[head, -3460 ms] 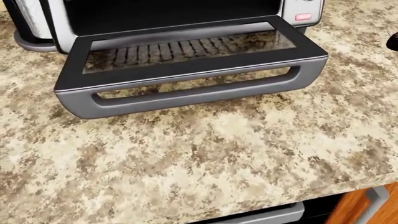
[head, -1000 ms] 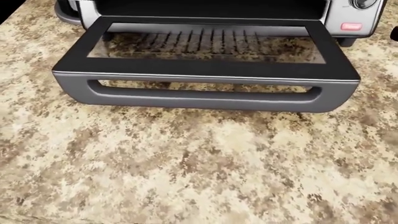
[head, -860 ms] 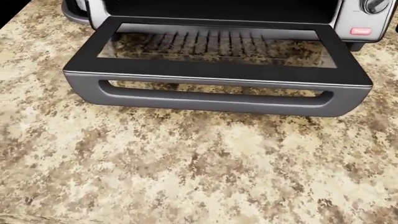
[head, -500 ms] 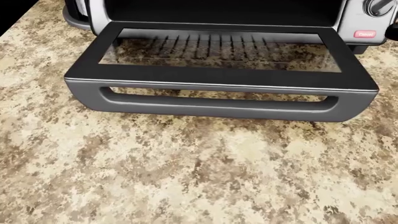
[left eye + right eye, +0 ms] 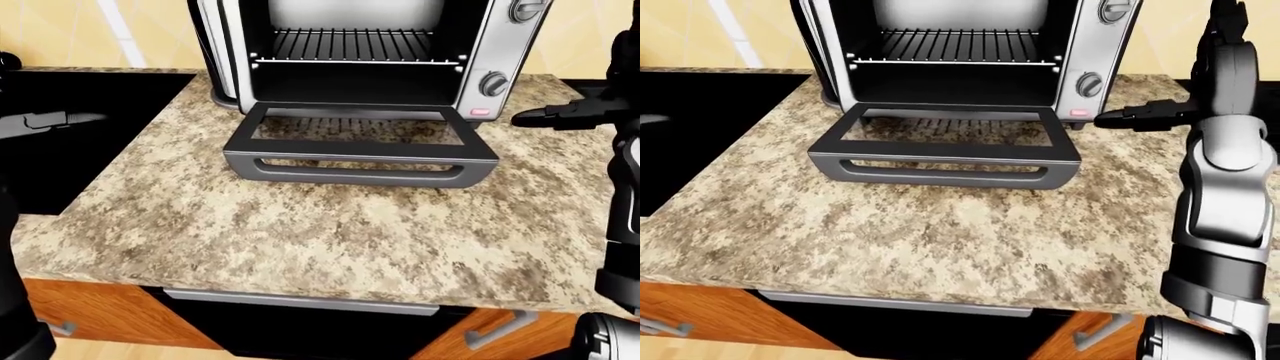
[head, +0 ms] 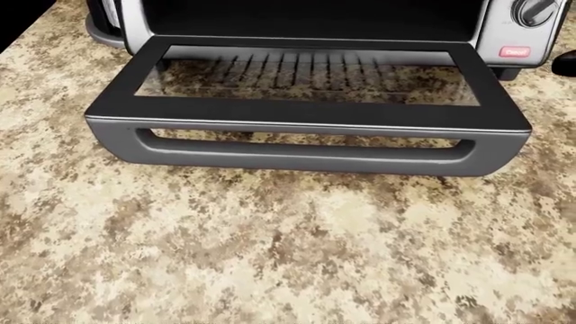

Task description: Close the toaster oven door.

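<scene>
Toaster oven (image 5: 350, 52) set at the wall-side edge of the counter (image 5: 300, 232), mouth turned toward the cameras, wire rack (image 5: 350, 45) exposed inside. Door (image 5: 360, 151) found fully lowered, lying roughly level just above the granite, glass panel upward, bar handle (image 6: 306, 152) along its free edge and pointed toward the counter's near edge. Door thus judged not yet closed, and not touched by either hand.

Right hand (image 5: 1140, 116) held at the counter's right side, just beside the oven's lower right corner near the pink button (image 6: 514, 52); fingers stretched out flat toward the oven, spread rather than curled, nothing gripped. Left hand (image 5: 50, 120) raised off the counter's left edge over a black surface, well apart from the door; too dark against that surface to tell how far spread, nothing seen in it.

Step in hand, as judged: approach and positioning completed or nearly so, reach to the door not begun.

Next move, as judged: a hand brought low under or against the handle, then swept up and toward the oven mouth along the hinge arc until shut flush. Right hand better placed for this. Risk noted of pushing the light oven toward the wall instead of swinging the door.
</scene>
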